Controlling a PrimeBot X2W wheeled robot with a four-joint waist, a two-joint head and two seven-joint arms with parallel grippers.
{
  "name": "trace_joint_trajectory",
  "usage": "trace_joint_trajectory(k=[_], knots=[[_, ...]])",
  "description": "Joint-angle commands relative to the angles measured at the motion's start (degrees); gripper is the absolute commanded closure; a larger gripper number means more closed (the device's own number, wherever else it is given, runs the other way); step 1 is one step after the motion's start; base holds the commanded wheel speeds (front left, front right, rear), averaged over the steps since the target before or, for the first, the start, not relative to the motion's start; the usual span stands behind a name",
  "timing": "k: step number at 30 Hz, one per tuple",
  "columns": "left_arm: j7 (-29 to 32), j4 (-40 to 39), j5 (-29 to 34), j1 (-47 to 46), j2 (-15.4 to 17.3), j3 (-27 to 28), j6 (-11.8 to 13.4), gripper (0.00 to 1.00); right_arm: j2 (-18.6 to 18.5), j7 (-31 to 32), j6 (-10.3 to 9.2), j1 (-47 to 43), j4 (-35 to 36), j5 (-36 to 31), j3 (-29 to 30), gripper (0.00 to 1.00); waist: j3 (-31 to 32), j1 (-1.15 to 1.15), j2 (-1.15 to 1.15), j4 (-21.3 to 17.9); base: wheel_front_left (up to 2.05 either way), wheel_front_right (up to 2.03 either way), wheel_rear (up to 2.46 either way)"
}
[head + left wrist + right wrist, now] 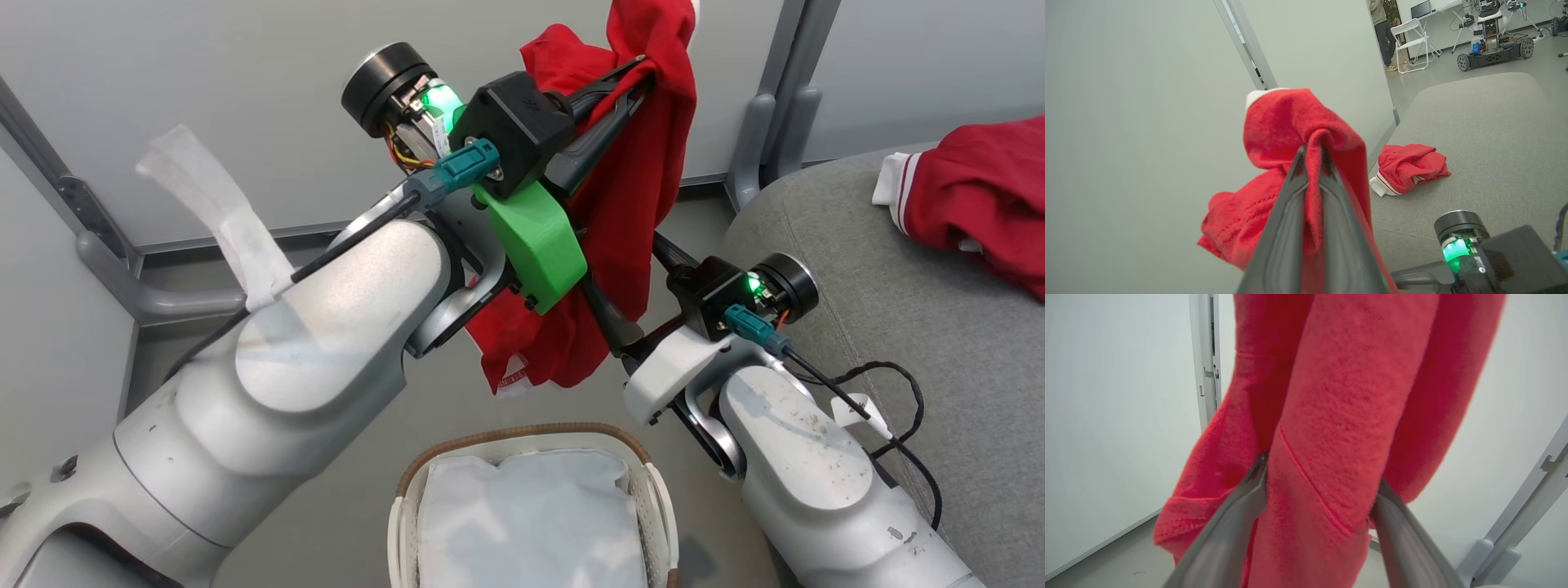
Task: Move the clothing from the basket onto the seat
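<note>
A red piece of clothing (629,188) with white trim hangs in the air above the basket (522,435), pinched at its top by my left gripper (643,69), which is shut on a fold of it (1312,149). My right gripper (629,286) stands open lower down, its two fingers wide apart on either side of the hanging cloth (1331,416), with one fingertip (1260,461) against the fabric. The basket holds its white liner (531,523). A second red garment with white cuffs (980,196) (1408,167) lies on the grey seat (898,343) (1474,122) to the right.
Grey partition panels with metal posts (775,122) stand behind the basket and seat. A black cable (898,408) from my right arm trails over the seat's edge. Far beyond the seat are a person's legs (1384,36), a white folding chair (1414,38) and a wheeled robot (1490,49).
</note>
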State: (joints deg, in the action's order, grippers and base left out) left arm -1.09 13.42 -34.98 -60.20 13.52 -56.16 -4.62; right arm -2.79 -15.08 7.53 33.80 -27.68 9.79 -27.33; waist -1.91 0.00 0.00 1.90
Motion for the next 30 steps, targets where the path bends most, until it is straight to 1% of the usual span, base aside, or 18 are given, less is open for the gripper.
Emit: trace_joint_trajectory(k=[1, 2, 3, 11, 12, 13, 14, 15, 16, 17, 23, 30], knots=[[-0.07, -0.44, -0.32, 0.46, 0.15, -0.04, 0.06, 1.00, -0.20, -0.13, -0.08, 0.77, -0.42, 0.58, -0.27, 0.58, -0.06, 0.00, 0.00, 0.32, 0.00, 0.00, 0.00], [-0.04, -0.64, -0.55, 0.85, 0.33, 0.00, 0.22, 1.00, -0.20, -0.13, -0.08, 0.97, -0.50, 0.71, -0.38, 0.80, -0.13, 0.00, 0.00, 0.41, 0.00, 0.00, 0.00], [-0.12, -0.80, -0.68, 1.18, 0.66, 0.08, 0.41, 1.00, -0.19, -0.13, -0.08, 1.16, -0.49, 0.88, -0.53, 1.00, -0.28, 0.00, 0.00, 0.51, 0.00, 0.00, 0.00], [-3.39, 0.72, -2.71, 5.74, 2.99, 1.90, 2.11, 1.00, -0.20, -0.13, -0.08, 0.41, 0.55, 0.01, 0.92, 1.00, -1.26, 0.00, 0.00, 0.32, 0.00, 0.00, 0.00], [-4.16, 1.02, -3.07, 6.55, 3.12, 2.11, 2.24, 0.77, -0.20, -0.13, -0.08, 0.23, 0.69, -0.20, 1.21, 1.00, -1.35, 0.00, 0.00, 0.25, 0.00, 0.00, 0.00], [-5.02, 1.67, -3.44, 7.77, 3.28, 2.30, 2.27, 0.46, -0.20, -0.13, -0.08, -0.05, 0.91, -0.43, 1.58, 1.00, -1.45, 0.00, 0.00, 0.16, 0.00, 0.00, 0.00], [-5.62, 2.24, -3.59, 8.71, 3.44, 2.31, 2.28, 0.24, -0.20, -0.13, -0.08, -0.24, 1.00, -0.48, 1.87, 1.00, -1.54, 0.00, 0.00, 0.09, 0.00, 0.00, 0.00], [-6.32, 3.00, -3.89, 9.79, 3.56, 2.23, 2.42, 0.10, -0.20, -0.13, -0.08, -0.48, 1.17, -0.64, 2.29, 1.00, -1.64, 0.00, 0.00, -0.01, 0.00, 0.00, 0.00], [-6.93, 3.59, -4.16, 10.64, 3.58, 2.17, 2.50, 0.03, -0.20, -0.13, -0.08, -0.59, 1.31, -0.82, 2.70, 1.00, -1.72, 0.00, 0.00, -0.08, 0.00, 0.00, 0.00], [-7.88, 4.45, -4.39, 11.73, 3.50, 2.19, 2.65, 0.00, -0.20, -0.13, -0.08, -0.71, 1.53, -0.94, 3.31, 1.00, -1.83, 0.00, 0.00, -0.17, 0.00, 0.00, 0.00], [-12.23, 8.86, -3.63, 17.38, 2.68, 1.42, 3.45, 0.00, -0.19, -0.13, -0.08, -1.72, 2.40, -1.86, 5.93, 1.00, -2.51, 0.00, 0.00, -0.41, 0.00, 0.00, 0.00], [-14.12, 12.76, -3.40, 24.26, 0.47, 3.05, 3.88, 0.00, -0.19, -0.13, -0.08, -2.98, 3.22, -3.09, 8.11, 1.00, -2.87, 0.00, 0.00, -0.50, 0.00, 0.00, 0.00]])
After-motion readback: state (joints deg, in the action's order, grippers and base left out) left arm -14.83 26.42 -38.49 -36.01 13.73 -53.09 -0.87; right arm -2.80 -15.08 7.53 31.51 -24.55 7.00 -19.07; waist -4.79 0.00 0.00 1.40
